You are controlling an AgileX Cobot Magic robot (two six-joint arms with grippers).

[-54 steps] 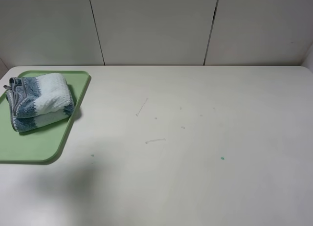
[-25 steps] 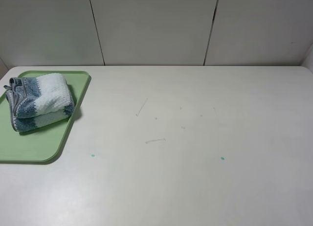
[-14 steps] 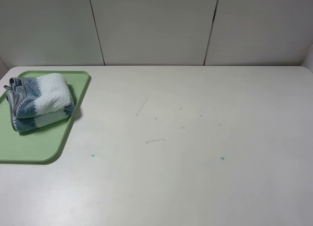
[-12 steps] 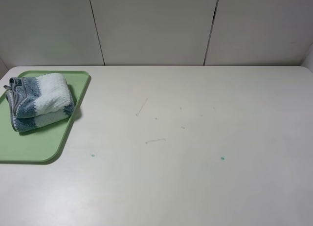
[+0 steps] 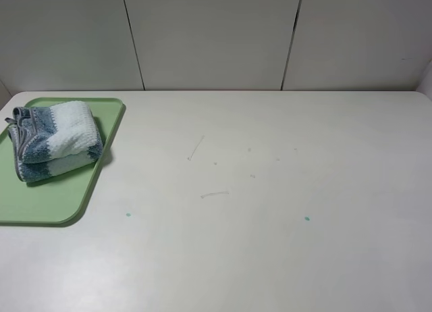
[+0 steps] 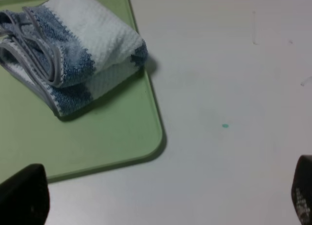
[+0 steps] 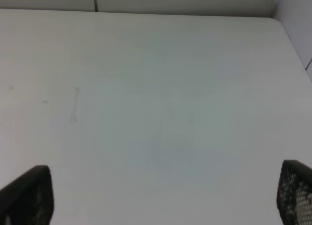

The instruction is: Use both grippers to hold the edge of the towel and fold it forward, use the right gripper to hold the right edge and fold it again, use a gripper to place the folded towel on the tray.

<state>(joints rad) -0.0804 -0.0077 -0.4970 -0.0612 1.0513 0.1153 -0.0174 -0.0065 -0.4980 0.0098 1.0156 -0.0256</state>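
The slate-blue and white striped towel (image 5: pixel 54 140) lies folded in a thick bundle on the far part of the light-green tray (image 5: pixel 47 197) at the table's left edge. Its grey hem (image 5: pixel 19 133) shows in layers on the bundle's left side. In the left wrist view the towel (image 6: pixel 73 49) sits on the tray (image 6: pixel 97 137), and the left gripper (image 6: pixel 163 196) is open, empty and well back from the tray. The right gripper (image 7: pixel 161 193) is open and empty over bare table. Neither gripper shows in the exterior view.
The white table (image 5: pixel 270 190) carries only faint scuff marks and two tiny teal specks (image 5: pixel 307 218) (image 5: pixel 127 215). A white panelled wall (image 5: pixel 209 35) stands along the table's far edge.
A faint shadow on the table's front left, seen in the oldest frame, has gone. The towel and tray have not moved.
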